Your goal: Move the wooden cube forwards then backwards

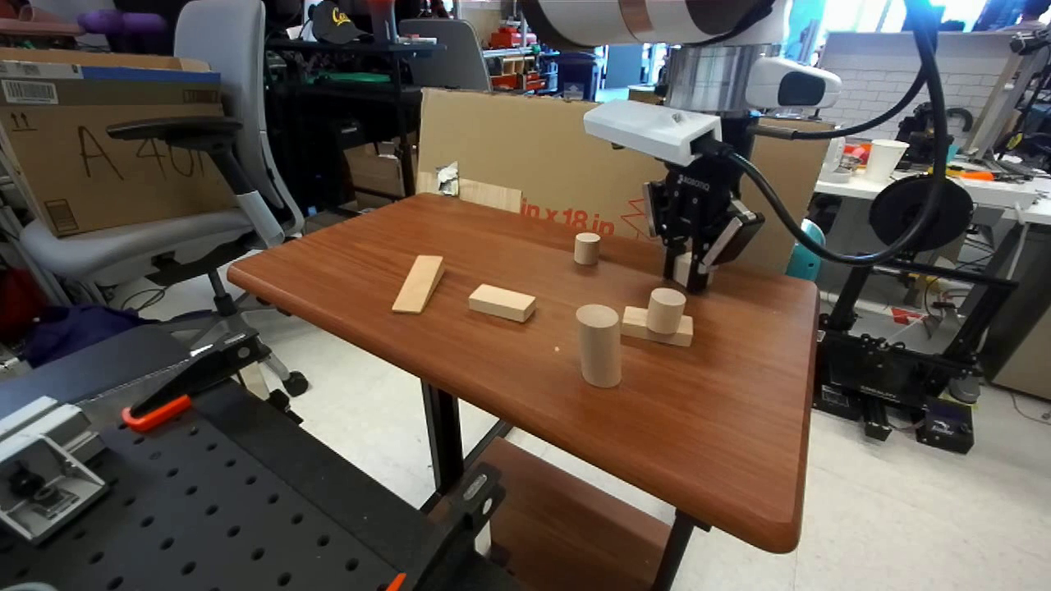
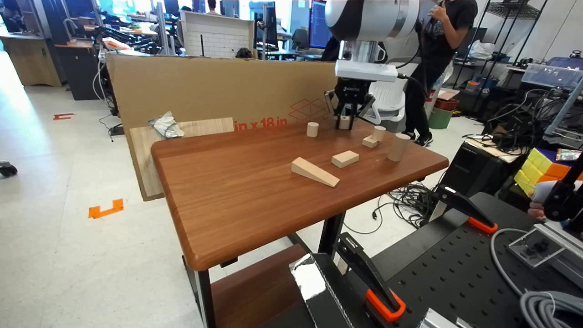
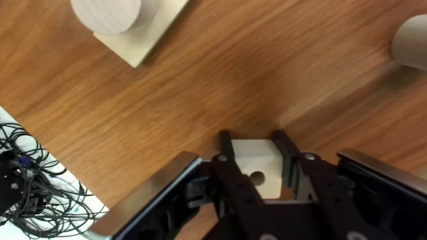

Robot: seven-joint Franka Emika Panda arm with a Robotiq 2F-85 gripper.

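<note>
A box [image 1: 115, 176] sat on a chair [image 1: 218, 90], its contents hidden. A cup [image 1: 885, 160] stood on a bench [image 1: 998, 195]. My claw [image 3: 252, 136] gripped the cube [image 3: 258, 160], down near the counter [image 2: 237, 196] edge beside a cardboard panel [image 2: 205, 91]. A cylinder [image 1: 666, 312] stood on a flat block [image 1: 635, 322].

The robot's arm [image 1: 585, 18] is big, round and white, with a brownish band [image 1: 636, 18] and a shiny silver tube [image 1: 713, 78]. A thick black cable [image 1: 858, 259] goes into a flat white box [image 1: 653, 130]. The gripper [image 3: 252, 143] is black, with pale letters [image 1: 695, 182], thin black fingers [image 3: 227, 146], flat shiny plates [image 3: 150, 189] and little round screws [image 3: 309, 156].
</note>
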